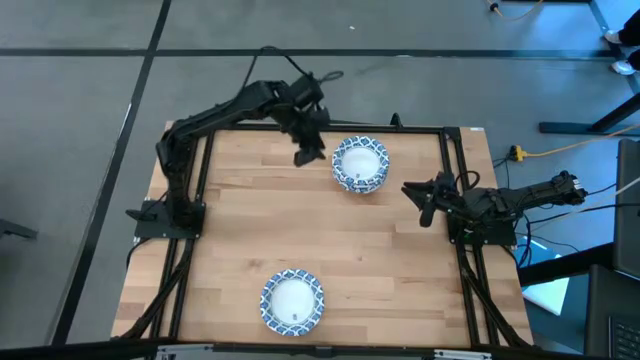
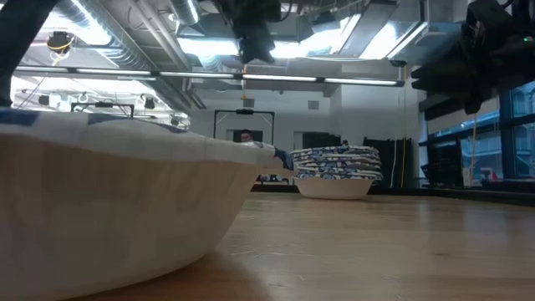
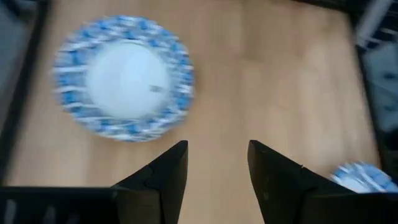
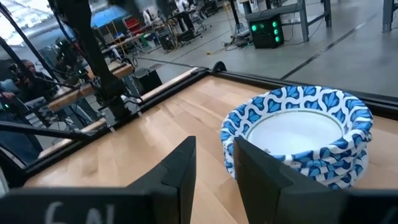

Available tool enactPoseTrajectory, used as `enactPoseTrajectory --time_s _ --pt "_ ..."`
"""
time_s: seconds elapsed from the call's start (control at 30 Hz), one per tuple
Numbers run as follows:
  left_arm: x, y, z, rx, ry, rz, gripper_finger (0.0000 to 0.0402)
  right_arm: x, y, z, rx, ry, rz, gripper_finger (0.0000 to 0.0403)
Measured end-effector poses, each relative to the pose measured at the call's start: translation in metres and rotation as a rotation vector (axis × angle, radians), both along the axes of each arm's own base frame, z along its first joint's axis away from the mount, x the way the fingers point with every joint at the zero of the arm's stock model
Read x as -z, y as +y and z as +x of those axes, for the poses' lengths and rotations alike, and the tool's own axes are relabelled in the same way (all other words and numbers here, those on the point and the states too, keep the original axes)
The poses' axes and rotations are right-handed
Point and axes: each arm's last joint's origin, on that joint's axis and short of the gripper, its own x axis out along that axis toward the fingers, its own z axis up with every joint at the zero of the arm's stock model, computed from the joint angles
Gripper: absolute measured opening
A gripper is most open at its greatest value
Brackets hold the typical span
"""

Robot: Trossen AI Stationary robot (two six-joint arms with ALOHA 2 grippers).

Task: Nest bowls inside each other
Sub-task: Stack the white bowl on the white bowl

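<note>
A single bowl (image 1: 293, 301) is seen at the near edge of the worktop (image 1: 400, 260); the nested stack (image 1: 360, 164) stands far. Stiff, slippery and breakable, it should be gripped by the rim. The left tool (image 1: 309, 155) and the right tool (image 1: 425, 203) are held released, empty.

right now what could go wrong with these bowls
The left gripper hangs open well above the height of the stack of bowls; a careless descent could knock it. The single bowl sits near the table's front edge, so a poor grip might push it off.
</note>
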Motion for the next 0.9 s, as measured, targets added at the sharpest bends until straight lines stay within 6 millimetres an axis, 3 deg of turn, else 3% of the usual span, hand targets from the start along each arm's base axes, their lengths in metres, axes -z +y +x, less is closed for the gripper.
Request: enactPoseTrajectory --time_s 0.27,0.47,0.67,0.9 --pt "0.018 -0.041 -0.011 0.122 -0.103 -0.084 0.0162 -0.004 0.0 0.0 0.0 -0.045 0.012 0.0108" --pt "0.039 -0.067 -0.052 0.054 -0.103 -0.099 0.0162 -0.006 0.0 0.001 0.0 -0.064 0.016 0.0108" --pt "0.078 -0.1 -0.093 -0.005 -0.057 -0.172 0.0162 -0.006 0.0 0.001 0.009 -0.066 0.016 0.0108" --pt "0.139 -0.14 -0.128 -0.064 0.037 -0.357 0.0162 -0.006 0.0 0.001 0.012 -0.076 0.039 0.0108"
